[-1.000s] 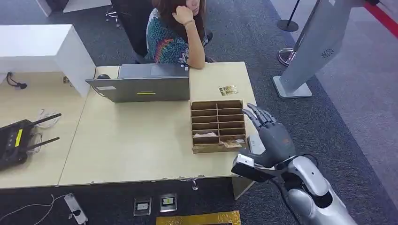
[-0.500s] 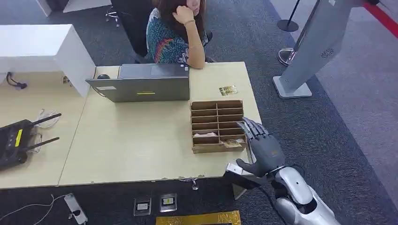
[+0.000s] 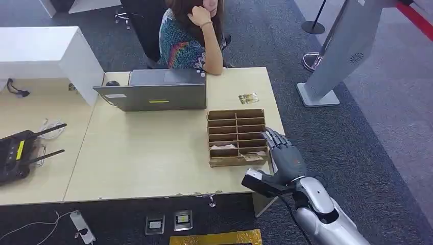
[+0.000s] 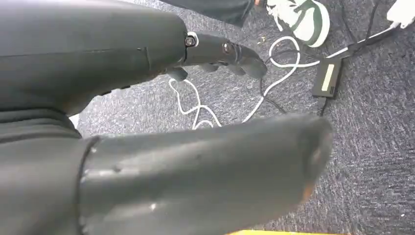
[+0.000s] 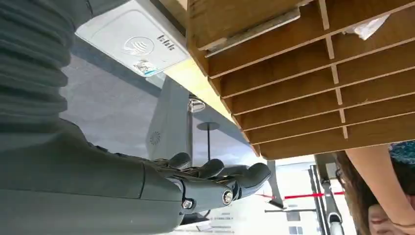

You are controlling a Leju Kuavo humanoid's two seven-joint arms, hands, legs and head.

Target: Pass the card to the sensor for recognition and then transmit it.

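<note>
Slotted wooden card rack (image 3: 236, 137) stands on the pale bench (image 3: 143, 153), just beside the empty, spread-fingered right robot hand (image 3: 284, 158); a grey laptop (image 3: 155, 90) sits behind.

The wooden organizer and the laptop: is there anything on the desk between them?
No. In the head view, bare desk separates the wooden organizer from the laptop.

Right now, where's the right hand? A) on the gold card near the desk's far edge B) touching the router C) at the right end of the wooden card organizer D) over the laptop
C: in the head view the right hand sits open beside the right end of the wooden card organizer, fingers apart, holding nothing, away from the laptop.
</note>
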